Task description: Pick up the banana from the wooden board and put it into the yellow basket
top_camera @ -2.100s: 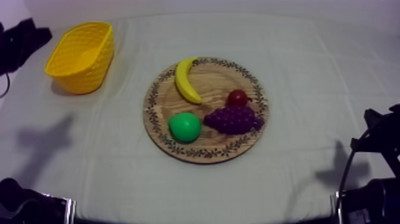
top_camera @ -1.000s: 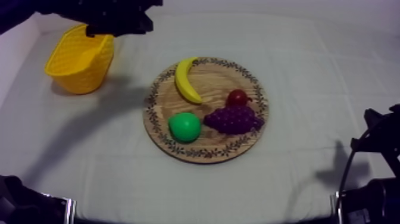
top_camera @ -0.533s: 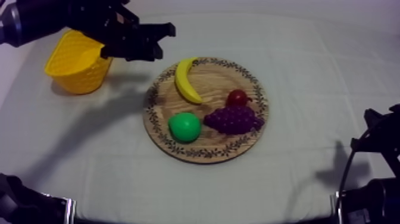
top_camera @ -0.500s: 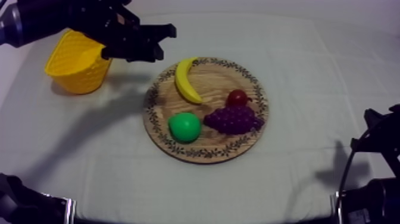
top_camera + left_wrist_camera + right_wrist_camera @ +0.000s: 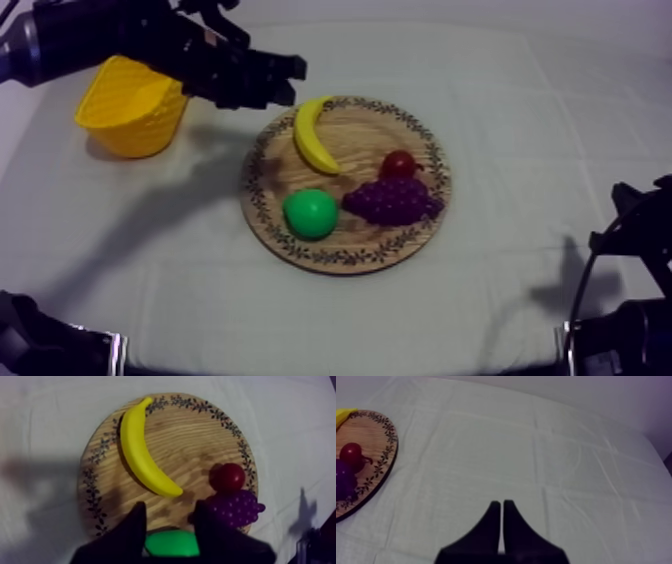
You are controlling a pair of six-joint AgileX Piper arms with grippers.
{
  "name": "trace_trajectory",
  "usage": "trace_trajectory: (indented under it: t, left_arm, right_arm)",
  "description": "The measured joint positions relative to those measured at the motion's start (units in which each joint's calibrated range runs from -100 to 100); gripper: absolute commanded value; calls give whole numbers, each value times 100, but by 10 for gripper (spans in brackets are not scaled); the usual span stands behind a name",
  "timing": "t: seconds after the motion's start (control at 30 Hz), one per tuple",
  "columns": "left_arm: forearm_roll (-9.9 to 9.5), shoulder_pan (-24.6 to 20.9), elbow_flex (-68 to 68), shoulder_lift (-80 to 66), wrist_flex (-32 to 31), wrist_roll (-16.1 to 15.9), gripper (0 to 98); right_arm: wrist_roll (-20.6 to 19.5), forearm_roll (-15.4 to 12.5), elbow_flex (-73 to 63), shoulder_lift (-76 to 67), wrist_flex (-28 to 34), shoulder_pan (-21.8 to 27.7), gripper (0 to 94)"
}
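Note:
The yellow banana (image 5: 314,135) lies on the upper left part of the round wooden board (image 5: 345,255). My left gripper (image 5: 293,80) hovers just off the board's upper left rim, close to the banana's tip, between it and the yellow basket (image 5: 135,100). In the left wrist view its two fingers stand apart, so my left gripper (image 5: 170,511) is open with nothing in it, and the banana (image 5: 142,448) lies whole on the board (image 5: 165,426) beyond the tips. My right gripper (image 5: 501,505) is shut as a narrow wedge over bare cloth, far from the board (image 5: 371,471).
A green pear (image 5: 310,213), purple grapes (image 5: 393,199) and a small red fruit (image 5: 398,163) share the board with the banana. The basket stands at the table's far left. My right arm (image 5: 630,250) rests at the lower right edge.
My left arm has come in from the upper left, passed over the basket and moved right and down to the board's rim by the banana. The right arm and the fruit have not moved.

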Motion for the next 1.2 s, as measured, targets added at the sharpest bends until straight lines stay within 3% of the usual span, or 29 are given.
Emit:
trace_trajectory:
  t: [0.13, 0.37, 0.63, 1.1, 1.2]
  left_arm:
    - [0, 37, 111, -17, -130, -5, 718]
    - [23, 56, 101, 20, -123, -29, 714]
    - [-34, 64, -76, 324, -10, 201, 710]
    - [-397, 27, -1715, 1854, 1398, 925, 697]
    - [-572, 48, -2190, 2225, 1885, 1131, 693]
  right_arm:
    - [0, 0, 0, 0, 0, 0, 3]
    - [0, 0, 0, 0, 0, 0, 3]
    - [0, 0, 0, 0, -9, 0, 3]
    - [0, 0, 0, 0, -2, 0, 3]
    - [0, 0, 0, 0, -2, 0, 3]
